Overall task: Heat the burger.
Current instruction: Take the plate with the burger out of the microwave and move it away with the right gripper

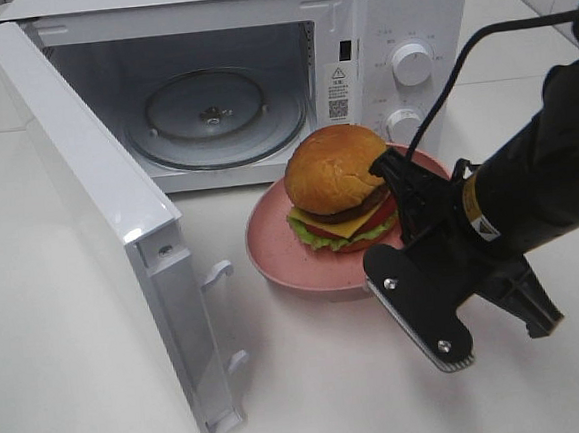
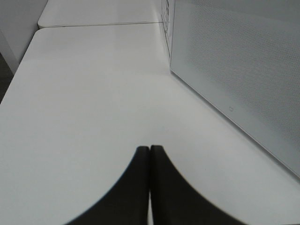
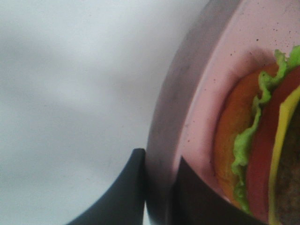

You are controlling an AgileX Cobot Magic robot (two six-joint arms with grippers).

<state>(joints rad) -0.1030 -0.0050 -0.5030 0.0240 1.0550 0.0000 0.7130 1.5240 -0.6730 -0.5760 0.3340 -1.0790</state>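
Sitting in the middle of a round pink plate: the burger, golden-brown bun on top, yellow cheese, red tomato and green lettuce showing at the side, held up above the white table just in front of the microwave. Gripping the near-right rim of the plate: the right gripper, its two dark fingers lying one outside and one inside the rim, jaws clamped on the plate edge, close beside the burger's bottom bun but not touching it as far as visible. Standing wide open to the left: the microwave door, hinged at the left side. Lying inside the lit cavity: the glass turntable. Showing on the white panel at the right of the oven: two round knobs, one above the other. Hanging low above bare table beside the perforated outer face of the door, well apart from the plate: the left gripper, jaws pressed together with nothing between them
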